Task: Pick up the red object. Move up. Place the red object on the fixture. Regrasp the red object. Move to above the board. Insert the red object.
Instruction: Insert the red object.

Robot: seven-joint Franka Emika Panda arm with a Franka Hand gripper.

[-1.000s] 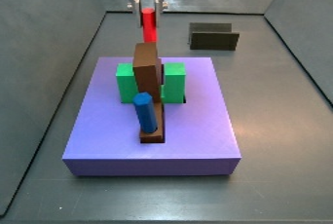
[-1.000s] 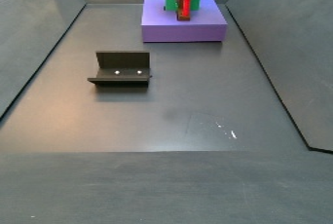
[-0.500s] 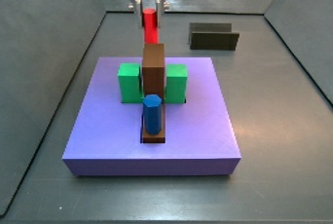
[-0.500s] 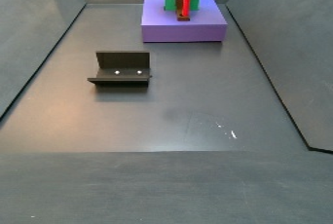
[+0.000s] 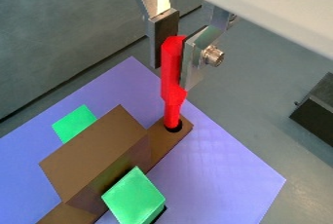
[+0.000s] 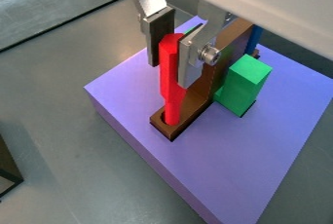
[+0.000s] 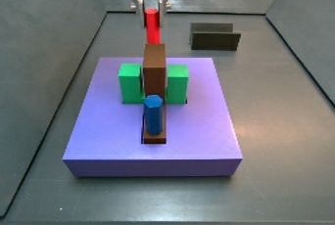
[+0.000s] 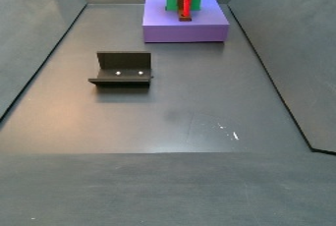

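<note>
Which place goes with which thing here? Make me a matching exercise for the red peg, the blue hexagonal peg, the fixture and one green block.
Things:
1. red peg
2. blue hexagonal peg
3. fixture
4. green block

Places:
A. on the grey floor, off the board
B. upright between the fingers of the gripper, lower tip in a hole in the brown base strip
C. on the board, beside the brown upright slab
D. standing free at the other end of the strip, away from the gripper

Pairs: 1-B, 2-D, 3-A, 4-C
</note>
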